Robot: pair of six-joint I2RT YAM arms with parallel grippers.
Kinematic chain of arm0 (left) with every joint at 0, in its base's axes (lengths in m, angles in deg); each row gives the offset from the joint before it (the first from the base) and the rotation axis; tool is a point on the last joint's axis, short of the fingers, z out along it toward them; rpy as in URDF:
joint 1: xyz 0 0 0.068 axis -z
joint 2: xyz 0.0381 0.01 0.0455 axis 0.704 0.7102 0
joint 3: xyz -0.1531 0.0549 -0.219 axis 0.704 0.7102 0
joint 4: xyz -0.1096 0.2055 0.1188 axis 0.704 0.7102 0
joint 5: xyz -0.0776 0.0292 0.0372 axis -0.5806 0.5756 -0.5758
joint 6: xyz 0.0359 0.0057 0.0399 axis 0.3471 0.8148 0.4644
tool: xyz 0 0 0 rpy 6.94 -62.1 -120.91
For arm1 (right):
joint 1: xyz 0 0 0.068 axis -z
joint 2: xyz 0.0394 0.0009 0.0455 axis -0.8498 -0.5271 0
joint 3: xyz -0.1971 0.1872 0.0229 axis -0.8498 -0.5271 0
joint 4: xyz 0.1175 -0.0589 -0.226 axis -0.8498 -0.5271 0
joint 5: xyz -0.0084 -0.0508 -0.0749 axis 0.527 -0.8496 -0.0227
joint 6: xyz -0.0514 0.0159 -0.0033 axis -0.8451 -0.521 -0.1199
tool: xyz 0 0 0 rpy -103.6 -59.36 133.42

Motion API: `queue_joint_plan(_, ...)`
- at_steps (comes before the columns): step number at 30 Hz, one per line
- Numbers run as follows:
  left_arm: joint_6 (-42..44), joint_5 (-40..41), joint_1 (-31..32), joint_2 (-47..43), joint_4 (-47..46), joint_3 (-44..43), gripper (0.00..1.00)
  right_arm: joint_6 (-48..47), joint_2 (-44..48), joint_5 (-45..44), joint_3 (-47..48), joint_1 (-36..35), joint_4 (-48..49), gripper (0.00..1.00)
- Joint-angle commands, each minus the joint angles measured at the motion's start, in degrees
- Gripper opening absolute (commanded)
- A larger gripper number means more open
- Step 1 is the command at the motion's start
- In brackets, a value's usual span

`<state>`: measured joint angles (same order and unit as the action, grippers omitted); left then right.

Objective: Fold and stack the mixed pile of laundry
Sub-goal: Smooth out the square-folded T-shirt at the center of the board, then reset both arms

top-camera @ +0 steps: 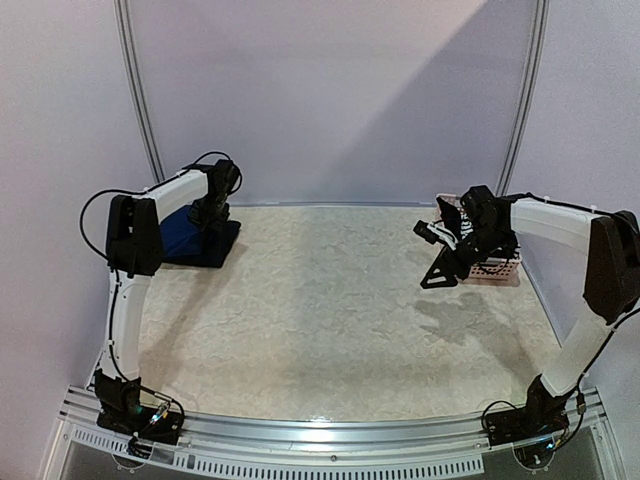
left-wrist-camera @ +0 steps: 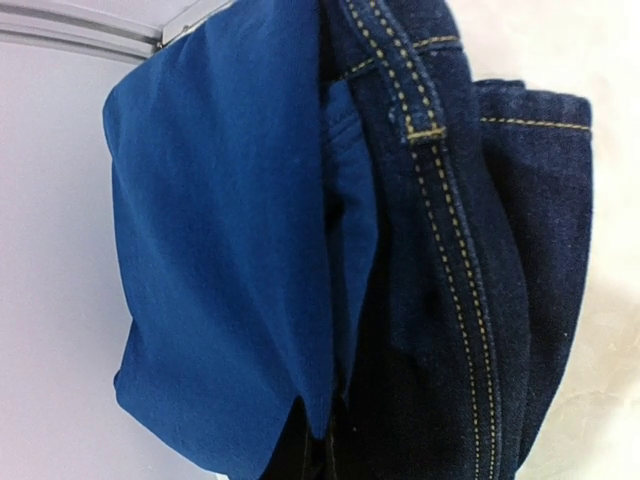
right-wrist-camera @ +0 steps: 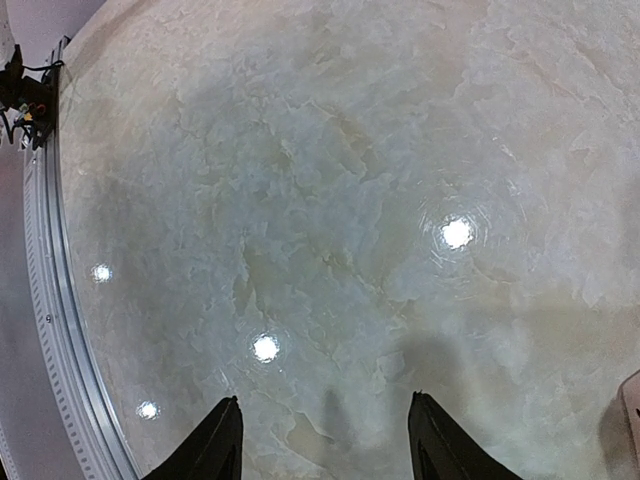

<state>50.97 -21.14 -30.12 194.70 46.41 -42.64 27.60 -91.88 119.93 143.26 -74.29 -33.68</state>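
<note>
**Left claw (top-camera: 212, 215) set down on the folded navy stack (top-camera: 190, 245) in the far-left corner of the bench (top-camera: 320, 320); right claw (right-wrist-camera: 325, 398) up beside the pink basket (top-camera: 503, 272).**
The left claw is clenched, but whether it pinches cloth is hidden. The right claw is released and empty over bare bench. In the stack, a blue shirt (left-wrist-camera: 220, 250) lies against dark jeans (left-wrist-camera: 470, 300). The jeans look heavy and fairly stiff, best taken at the thick stitched waistband. The shirt looks thin, limp and likely to sag, so take it through a folded edge.
</note>
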Motion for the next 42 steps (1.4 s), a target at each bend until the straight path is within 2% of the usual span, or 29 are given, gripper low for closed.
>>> queue_joint_plan(1,0.4,0.3,2.5,-1.9,0.6,-0.9,0.00,-0.6,-0.3,1.0,1.3,-0.1,-0.8,0.56)
queue_joint_plan(3,0.6,0.2,2.5,-0.4,1.6,-1.4,0.02,-0.6,-0.3,1.0,1.3,-0.1,-0.8,0.57)
queue_joint_plan(4,0.4,0.0,2.4,0.3,2.2,-1.7,0.08,-0.6,-0.2,1.0,1.3,-0.1,-0.8,0.57)
queue_joint_plan(6,-0.3,-0.9,2.4,1.0,3.1,-2.4,0.26,-0.6,-0.2,0.8,1.3,-0.1,-0.8,0.57)
queue_joint_plan(9,-1.0,-1.8,2.8,-0.3,3.7,-2.8,0.39,-0.4,0.2,0.6,1.3,-0.1,-0.7,0.58)
queue_joint_plan(14,-1.5,-1.8,4.8,-9.8,3.5,-1.2,0.48,1.5,3.0,-2.4,2.0,-0.1,0.7,0.79)
queue_joint_plan(15,-1.6,-2.0,5.5,-12.6,3.1,-0.2,0.48,2.0,4.3,-4.0,2.0,-0.1,1.7,0.92)
queue_joint_plan(16,-1.6,-2.0,6.7,-15.7,2.5,1.3,0.50,2.9,6.2,-6.2,1.9,-0.1,3.0,0.98)
queue_joint_plan(18,-0.7,-2.1,9.9,-22.4,-0.9,6.8,0.54,5.8,9.5,-13.1,0.4,0.3,7.4,0.99)
queue_joint_plan(19,-0.1,-2.4,11.7,-26.2,-3.6,10.5,0.87,7.7,11.0,-16.1,-0.4,0.8,10.9,0.99)
queue_joint_plan(20,0.2,-2.6,13.3,-29.7,-6.9,14.4,0.98,9.1,13.5,-18.8,-1.1,1.7,13.1,0.99)
queue_joint_plan(23,0.1,-7.7,17.4,-39.3,-17.6,26.9,1.00,16.9,17.0,-27.0,-1.3,5.2,17.6,0.99)
queue_joint_plan(26,-2.6,-14.9,18.6,-47.3,-28.5,40.9,1.00,23.7,18.3,-36.0,-3.3,6.3,21.7,0.99)
queue_joint_plan(28,-4.8,-18.7,18.6,-52.7,-36.4,50.5,1.00,24.8,19.0,-36.3,-4.6,6.4,21.2,0.99)
queue_joint_plan(31,-8.0,-19.5,19.1,-58.3,-41.0,59.0,1.00,24.7,21.0,-34.7,-9.2,6.4,23.2,0.99)
queue_joint_plan(35,-3.3,-13.6,23.9,-59.4,-41.4,60.4,1.00,22.9,27.4,-34.9,-14.4,6.6,28.8,0.99)
queue_joint_plan(38,-2.6,-12.3,26.3,-57.4,-39.9,59.4,1.00,23.5,30.4,-33.9,-15.7,6.5,30.7,0.99)
queue_joint_plan(42,-5.6,-21.5,27.0,-51.8,-31.3,52.7,1.00,21.9,31.1,-31.9,-17.0,6.6,31.4,0.99)
